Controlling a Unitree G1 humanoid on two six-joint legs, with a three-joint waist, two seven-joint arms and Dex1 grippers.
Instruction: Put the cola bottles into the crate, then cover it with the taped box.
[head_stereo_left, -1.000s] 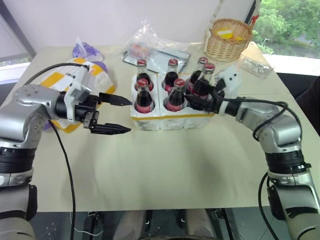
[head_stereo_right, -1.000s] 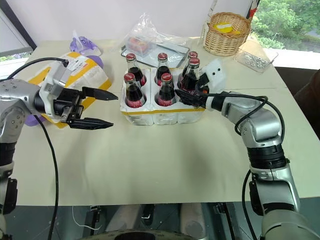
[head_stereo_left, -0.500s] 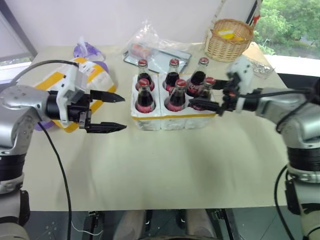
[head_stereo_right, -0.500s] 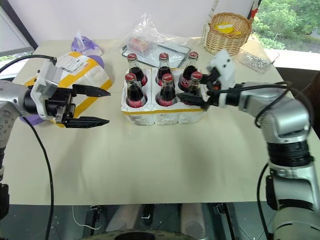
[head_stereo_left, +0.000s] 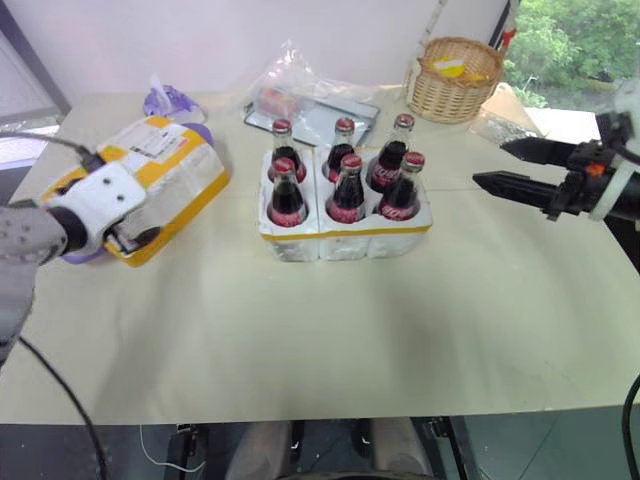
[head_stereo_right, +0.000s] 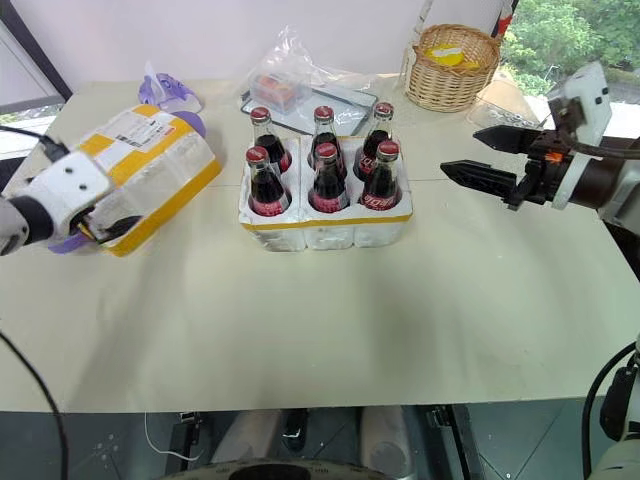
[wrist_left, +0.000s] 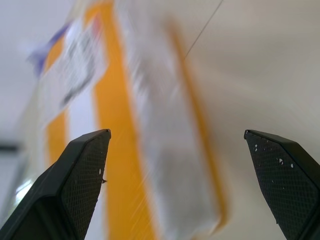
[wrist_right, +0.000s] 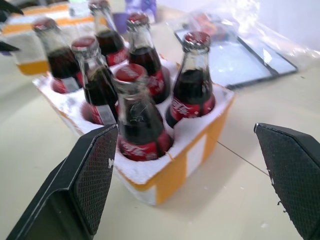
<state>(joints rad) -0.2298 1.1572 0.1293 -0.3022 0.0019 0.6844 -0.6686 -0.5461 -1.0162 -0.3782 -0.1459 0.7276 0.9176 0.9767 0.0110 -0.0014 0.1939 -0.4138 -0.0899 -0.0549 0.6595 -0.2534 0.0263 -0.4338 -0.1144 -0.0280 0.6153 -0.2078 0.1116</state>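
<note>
Ahead of the spread left gripper (wrist_left: 177, 185) lies the taped box (head_stereo_left: 160, 185). Straddle its width squarely before squeezing. Right gripper (head_stereo_right: 478, 158) hangs spread, empty, beside the full crate (head_stereo_right: 325, 222).

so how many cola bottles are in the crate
6 cola bottles, all standing in the white crate: three in the back row, three in the front row. Every slot looks filled, and none are loose on the table.
</note>
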